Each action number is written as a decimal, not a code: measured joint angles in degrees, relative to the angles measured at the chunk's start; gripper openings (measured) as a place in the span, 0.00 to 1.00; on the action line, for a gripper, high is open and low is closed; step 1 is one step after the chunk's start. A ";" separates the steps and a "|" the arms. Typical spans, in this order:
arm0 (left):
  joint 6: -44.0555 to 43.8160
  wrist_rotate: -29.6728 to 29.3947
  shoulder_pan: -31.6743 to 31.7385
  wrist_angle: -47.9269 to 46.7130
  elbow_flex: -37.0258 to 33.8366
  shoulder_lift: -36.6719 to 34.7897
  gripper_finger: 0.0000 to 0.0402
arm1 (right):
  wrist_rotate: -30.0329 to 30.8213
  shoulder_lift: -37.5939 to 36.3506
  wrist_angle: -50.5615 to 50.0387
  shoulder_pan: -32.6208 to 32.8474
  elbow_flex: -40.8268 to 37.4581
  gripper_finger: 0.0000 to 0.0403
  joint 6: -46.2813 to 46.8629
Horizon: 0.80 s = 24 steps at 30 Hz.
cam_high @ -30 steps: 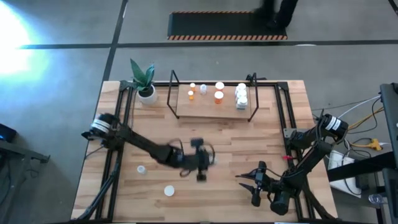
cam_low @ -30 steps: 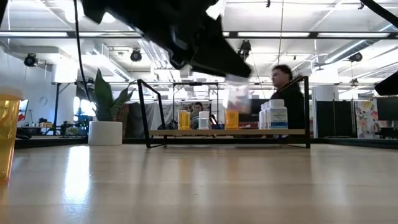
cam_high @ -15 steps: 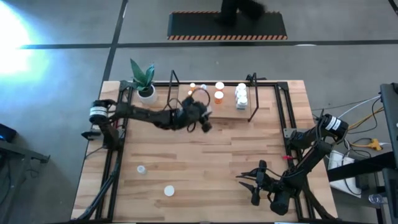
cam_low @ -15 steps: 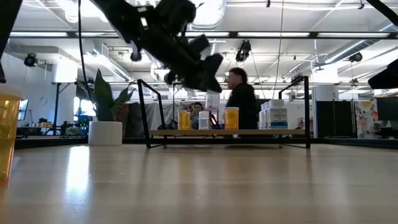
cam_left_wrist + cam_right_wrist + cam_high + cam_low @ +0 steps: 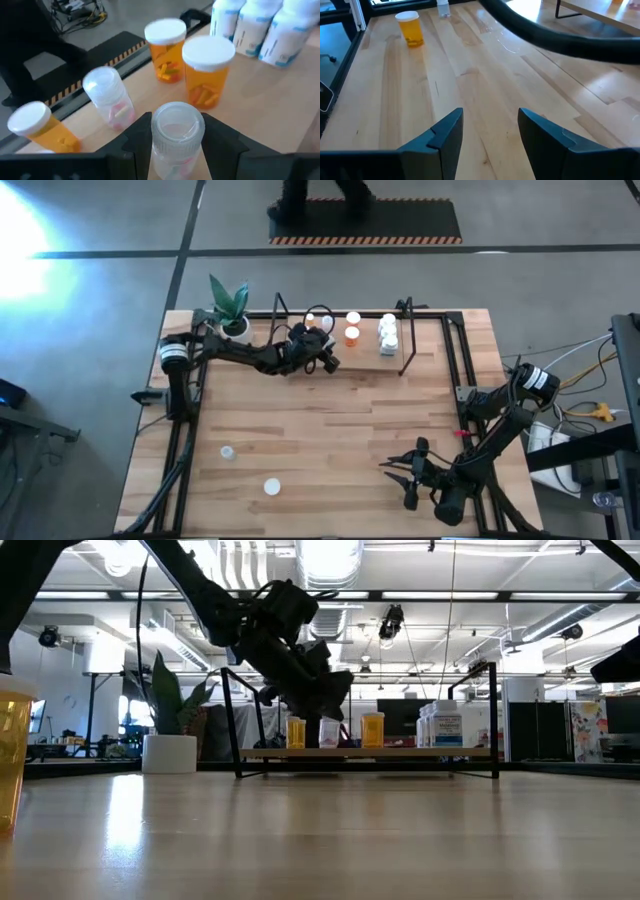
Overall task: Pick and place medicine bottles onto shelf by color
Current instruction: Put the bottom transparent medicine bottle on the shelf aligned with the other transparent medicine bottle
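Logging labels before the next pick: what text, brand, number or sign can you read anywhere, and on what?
No text can be read.
White bottles on the shelf: blue label print, too blurred to read.
Clear bottle held by the left gripper: no label seen.
Orange bottles: no label seen.
Striped floor mat: hazard stripes only, no words.

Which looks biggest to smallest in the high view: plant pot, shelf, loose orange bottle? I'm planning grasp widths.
1. The shelf, by far the widest.
2. The white plant pot, well behind it.
3. The loose orange bottle, clearly smaller than the pot; only its white cap shows from above.
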 joint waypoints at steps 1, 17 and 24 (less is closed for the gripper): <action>0.01 0.00 0.04 -0.24 -0.05 0.05 0.31 | 0.00 -0.01 -0.02 0.01 0.00 0.45 0.00; 0.02 0.98 1.61 1.19 -0.16 0.49 0.31 | 0.00 0.00 0.00 0.00 -0.01 0.45 0.19; 0.02 1.56 1.63 1.19 -0.20 0.49 0.36 | -0.02 0.00 0.00 0.02 0.01 0.45 0.17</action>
